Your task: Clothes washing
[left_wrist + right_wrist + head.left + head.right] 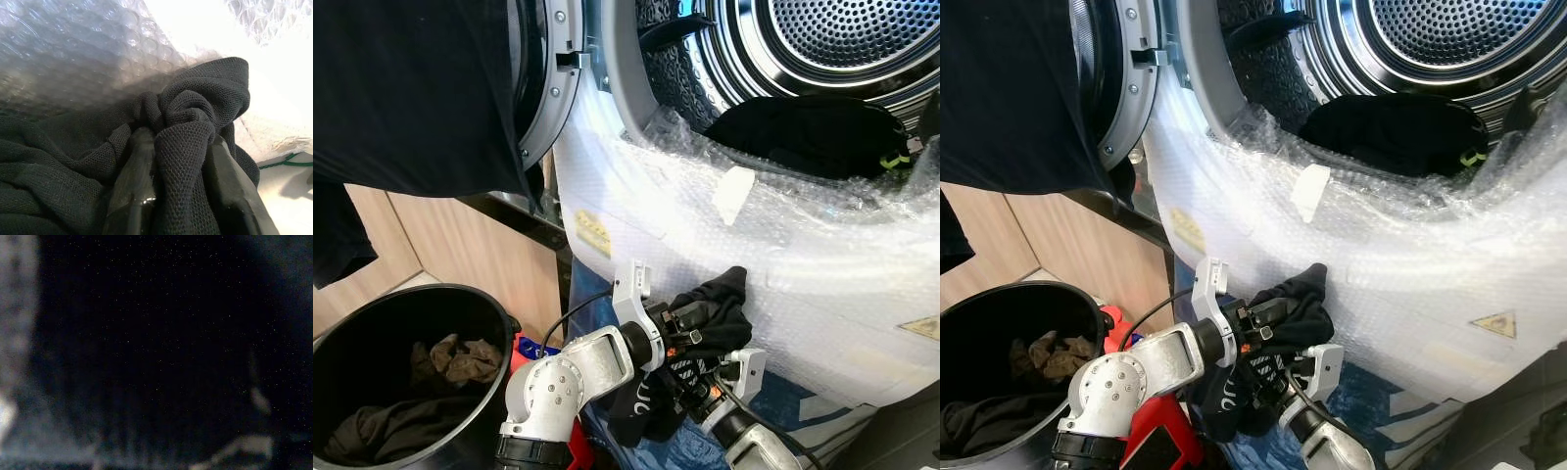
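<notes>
Below the washer's open drum (pixel 842 39), against the bubble-wrapped front panel (pixel 822 264), the left gripper (pixel 181 161) is clamped on a black garment (pixel 190 112). Right gripper (pixel 720 377) sits just beside it; finger state cannot be told. More dark clothes lie in the black basket (pixel 372 323).

I am looking at a home laundry corner. A front-loading washing machine (pixel 773 245) stands ahead of the closed jaws, its front wrapped in bubble wrap (pixel 822 264), door (pixel 543 88) open, perforated steel drum (pixel 842 34) above the jaws. A black laundry bin (pixel 401 382) holding clothes stands beside them. Wood-grain panels (pixel 460 255) rise behind the bin.
</notes>
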You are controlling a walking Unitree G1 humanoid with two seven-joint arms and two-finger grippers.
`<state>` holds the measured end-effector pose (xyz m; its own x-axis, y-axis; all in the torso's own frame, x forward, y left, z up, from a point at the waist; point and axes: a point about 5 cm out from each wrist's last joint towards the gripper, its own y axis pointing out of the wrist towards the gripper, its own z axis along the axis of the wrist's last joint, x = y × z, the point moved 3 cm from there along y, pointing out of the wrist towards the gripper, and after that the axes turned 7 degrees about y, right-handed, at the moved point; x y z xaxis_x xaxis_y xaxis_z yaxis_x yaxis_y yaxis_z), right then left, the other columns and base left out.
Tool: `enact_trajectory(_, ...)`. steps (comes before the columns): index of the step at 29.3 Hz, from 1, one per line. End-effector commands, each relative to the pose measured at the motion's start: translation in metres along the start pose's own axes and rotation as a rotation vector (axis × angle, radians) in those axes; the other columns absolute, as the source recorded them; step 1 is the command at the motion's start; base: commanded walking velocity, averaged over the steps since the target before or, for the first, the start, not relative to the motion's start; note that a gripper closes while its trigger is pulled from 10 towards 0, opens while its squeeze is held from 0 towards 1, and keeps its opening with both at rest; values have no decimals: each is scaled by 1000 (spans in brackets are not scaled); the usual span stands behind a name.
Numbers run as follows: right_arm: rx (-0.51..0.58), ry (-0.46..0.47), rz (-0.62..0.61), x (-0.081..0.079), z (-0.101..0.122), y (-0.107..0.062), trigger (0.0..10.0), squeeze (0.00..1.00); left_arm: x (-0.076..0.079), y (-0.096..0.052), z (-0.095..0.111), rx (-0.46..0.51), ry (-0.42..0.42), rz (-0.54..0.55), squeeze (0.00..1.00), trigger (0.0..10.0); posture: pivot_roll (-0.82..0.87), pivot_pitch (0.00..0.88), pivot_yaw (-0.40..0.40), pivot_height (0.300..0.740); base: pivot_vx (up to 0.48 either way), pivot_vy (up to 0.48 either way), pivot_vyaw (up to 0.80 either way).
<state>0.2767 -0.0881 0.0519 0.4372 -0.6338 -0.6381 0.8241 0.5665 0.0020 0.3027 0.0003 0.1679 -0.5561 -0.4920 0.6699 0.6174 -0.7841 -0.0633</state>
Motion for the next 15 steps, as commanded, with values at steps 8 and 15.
enact_trajectory(8,11,-8,2,2,0,-4,0,0,22,5,8,28,-24,-84,0,10000,43,58,-19,740,0,0,0)
enact_trajectory(15,29,-1,-22,7,2,-10,0,0,22,4,12,45,-35,-85,0,10000,37,59,-18,740,0,0,0)
